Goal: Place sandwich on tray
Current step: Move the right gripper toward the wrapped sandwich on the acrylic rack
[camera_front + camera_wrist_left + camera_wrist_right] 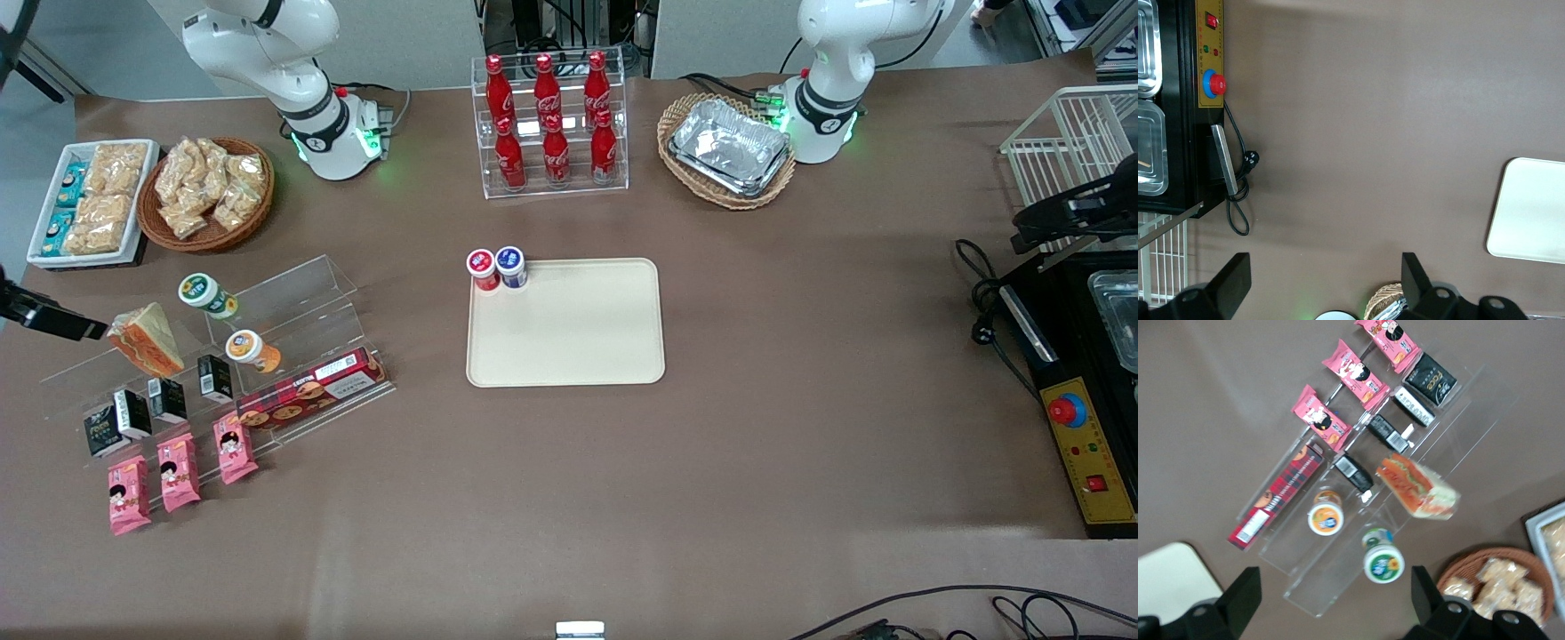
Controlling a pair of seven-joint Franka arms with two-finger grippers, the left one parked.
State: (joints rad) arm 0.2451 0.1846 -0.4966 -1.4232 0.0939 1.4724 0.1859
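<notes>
One sandwich (pixel 147 339) wedge on the clear rack, point toward the tray (pixel 565 322); claw (pixel 1331 603) spread above.

My working arm (pixel 267 44) is a glossy white rounded casting with black bands at its joints; a black collar with a small white emblem rings its round base (pixel 333 142), green status lights glow at the foot, and grey cables run off from a small red-tipped plug box beside it. Its black gripper (pixel 1331 603), which reaches out over the working arm's end of the table, has two matte, wedge-shaped fingers (pixel 1238 597) standing wide apart. Each sits on a dark carriage with small round screw heads.
</notes>
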